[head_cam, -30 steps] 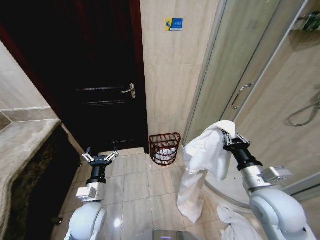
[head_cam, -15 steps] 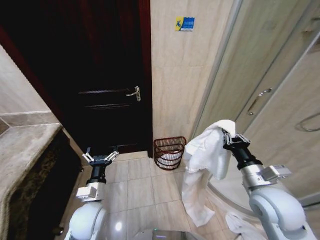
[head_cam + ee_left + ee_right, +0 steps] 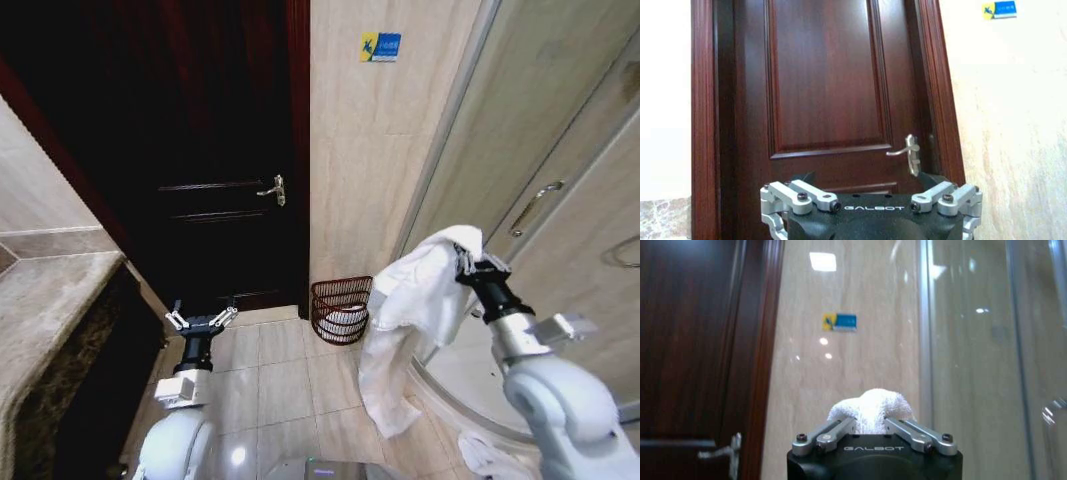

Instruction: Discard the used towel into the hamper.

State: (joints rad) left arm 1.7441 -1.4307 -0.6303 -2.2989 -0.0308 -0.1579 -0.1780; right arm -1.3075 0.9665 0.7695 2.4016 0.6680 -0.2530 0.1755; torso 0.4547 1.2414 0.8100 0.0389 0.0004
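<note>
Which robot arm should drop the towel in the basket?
Probably the right. Its gripper is already shut on the white towel, which hangs beside the hamper. The left gripper is open and empty, nearer the dark door.

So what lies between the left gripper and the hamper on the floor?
In the head view, bare beige floor tile lies between the left gripper and the hamper. The white towel hangs from the right gripper, on the hamper's far side.
</note>
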